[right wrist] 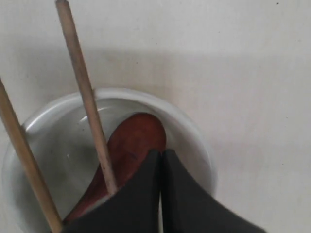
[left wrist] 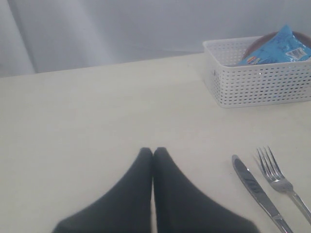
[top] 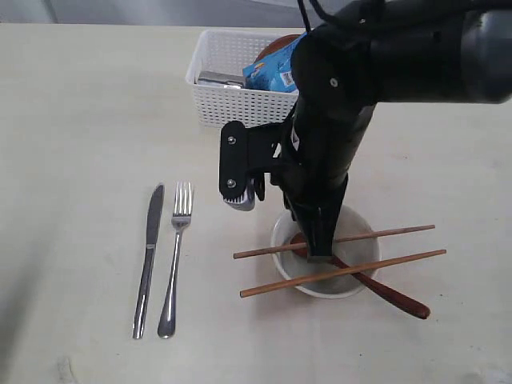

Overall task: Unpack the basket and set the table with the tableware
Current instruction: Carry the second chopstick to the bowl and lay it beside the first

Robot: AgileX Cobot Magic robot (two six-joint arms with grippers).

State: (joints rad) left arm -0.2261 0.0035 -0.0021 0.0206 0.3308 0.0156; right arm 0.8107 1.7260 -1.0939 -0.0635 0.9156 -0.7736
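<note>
My right gripper point(top: 320, 253) point(right wrist: 160, 152) is shut and empty, its tips just above the bowl end of the dark red-brown wooden spoon point(right wrist: 133, 141) point(top: 392, 296). The spoon lies in the off-white bowl point(top: 364, 228) point(right wrist: 193, 130). Two wooden chopsticks point(top: 376, 234) point(right wrist: 87, 97) rest across the bowl's rim. A steel knife point(top: 148, 256) point(left wrist: 252, 187) and fork point(top: 176, 256) point(left wrist: 277, 177) lie side by side on the table point(top: 80, 120). The white basket point(top: 240, 104) point(left wrist: 262, 85) holds a steel cup point(top: 220, 78) and a brown plate point(top: 276, 46). My left gripper point(left wrist: 153, 150) is shut over bare table.
A blue chips packet point(top: 276, 74) point(left wrist: 279, 46) leans in the basket in front of the plate. The right arm's black body point(top: 336, 120) hangs between basket and bowl. My left arm does not show in the exterior view.
</note>
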